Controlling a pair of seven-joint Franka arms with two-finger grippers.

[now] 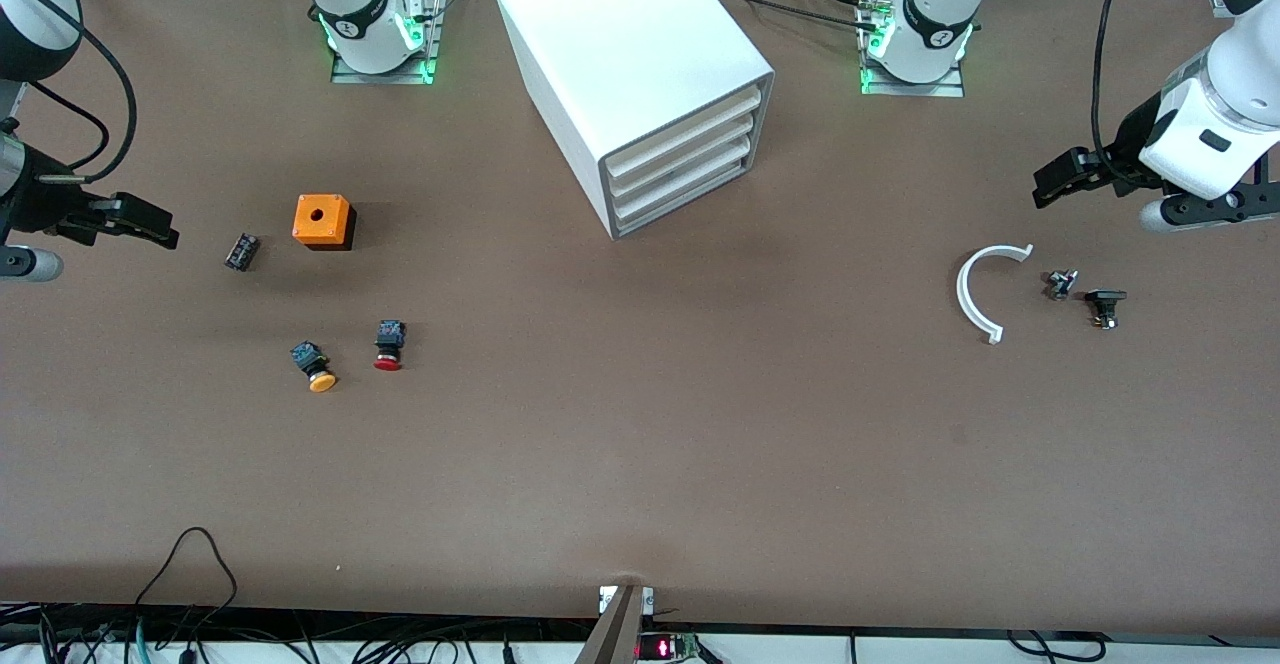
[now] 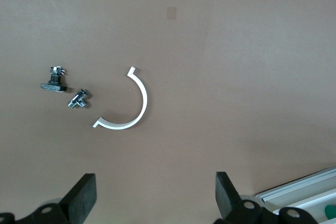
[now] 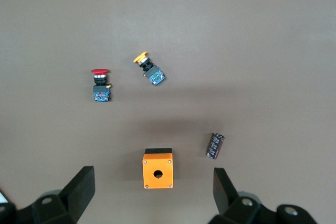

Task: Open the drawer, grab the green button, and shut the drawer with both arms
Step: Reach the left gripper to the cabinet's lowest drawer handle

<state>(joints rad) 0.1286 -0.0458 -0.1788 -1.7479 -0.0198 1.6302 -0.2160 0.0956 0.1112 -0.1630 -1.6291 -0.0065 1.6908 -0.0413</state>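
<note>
The drawer (image 1: 682, 198), lowest in the cabinet (image 1: 640, 74), was shut; I judged a level pull best, left gripper (image 1: 1060, 179) and right gripper (image 1: 140, 224) both hanging open

Brown table (image 1: 640, 464) bears cabinet (image 1: 640, 74), buttons, orange box (image 1: 322, 220), perhaps bolts.

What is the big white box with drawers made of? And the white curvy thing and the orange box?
The cabinet looks like smooth white plastic, with even color and rounded edges, though painted metal is possible. The curved white piece seems thin rigid plastic, holding its arc shape. The orange box looks like matte orange plastic with a black base and small corner screws.
</note>
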